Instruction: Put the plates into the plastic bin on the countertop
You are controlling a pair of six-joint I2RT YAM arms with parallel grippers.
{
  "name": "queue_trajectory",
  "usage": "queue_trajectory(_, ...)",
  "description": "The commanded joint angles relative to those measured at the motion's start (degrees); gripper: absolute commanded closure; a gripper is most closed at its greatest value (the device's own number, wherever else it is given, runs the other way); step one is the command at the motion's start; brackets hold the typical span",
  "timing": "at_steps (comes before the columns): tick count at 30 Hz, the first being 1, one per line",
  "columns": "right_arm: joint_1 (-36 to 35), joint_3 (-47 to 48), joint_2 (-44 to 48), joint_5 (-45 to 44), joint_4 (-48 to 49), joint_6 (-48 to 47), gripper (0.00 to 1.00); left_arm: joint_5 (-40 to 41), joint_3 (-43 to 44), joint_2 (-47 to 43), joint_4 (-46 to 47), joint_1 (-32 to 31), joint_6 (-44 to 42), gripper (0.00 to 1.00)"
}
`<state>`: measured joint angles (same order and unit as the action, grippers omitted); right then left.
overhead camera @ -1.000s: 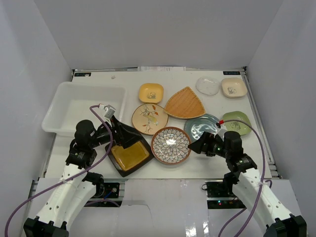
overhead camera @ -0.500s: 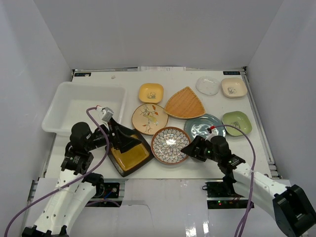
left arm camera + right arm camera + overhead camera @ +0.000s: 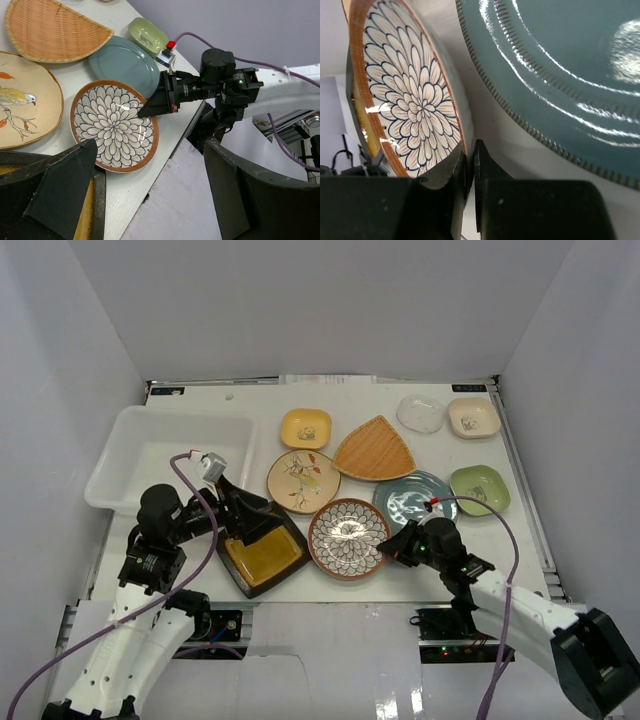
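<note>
The counter point(image 3: 360, 400) is lit brightly and evenly from above; only soft shadows are cast. White glare streaks are seen on the teal plate point(image 3: 560, 75); the dark foreground below it is blurred.

Plain white walls point(image 3: 320, 310) on three sides

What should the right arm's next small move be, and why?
Probably a short lift: the right gripper has its jaws shut on the rim of the blue-patterned plate, which rests on the countertop beside the teal plate; the plastic bin sits far left.
</note>
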<state>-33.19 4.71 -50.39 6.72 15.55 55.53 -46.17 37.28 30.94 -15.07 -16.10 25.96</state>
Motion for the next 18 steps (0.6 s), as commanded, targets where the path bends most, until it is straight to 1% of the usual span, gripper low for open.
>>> queue_trajectory(1,-0.47,4.33,11.05,-5.56,-9.02,-2.78,0.92,1.87,2.10,2.27,-1.62,0.10,-0.47,0.02)
queue_trajectory(3,-0.56,8.55,15.65,-6.19,-13.95,-5.68,0.92,3.10,3.41,4.12,-3.46,0.10,-0.64,0.02)
queue_trajectory(4,-0.56,10.04,18.63,-5.24,-17.88,-6.56,0.92,3.19,3.94,6.13,-3.91,0.10,-0.64,0.05)
queue_trajectory(5,-0.56,13.45,19.36,-4.53,-19.40,-8.14,0.92,3.19,4.90,7.02,-4.35,-0.07,-0.56,0.07)
queue_trajectory(7,-0.56,16.11,19.89,-1.38,-20.56,-8.77,0.92,2.76,5.44,9.39,-4.79,-0.25,-0.20,0.11)
queue_trajectory(9,-0.56,19.01,19.46,0.39,-19.16,-8.94,0.92,2.75,5.18,10.89,-5.32,-0.42,-0.12,0.13)
queue_trajectory(13,-0.56,22.00,14.72,2.93,-13.11,-9.65,0.92,6.17,3.33,14.85,-6.90,-1.92,-0.47,0.14)
queue_trajectory(18,-0.56,23.68,8.92,8.56,-4.58,-8.33,0.92,10.66,2.98,17.75,-6.73,-6.57,0.85,0.14)
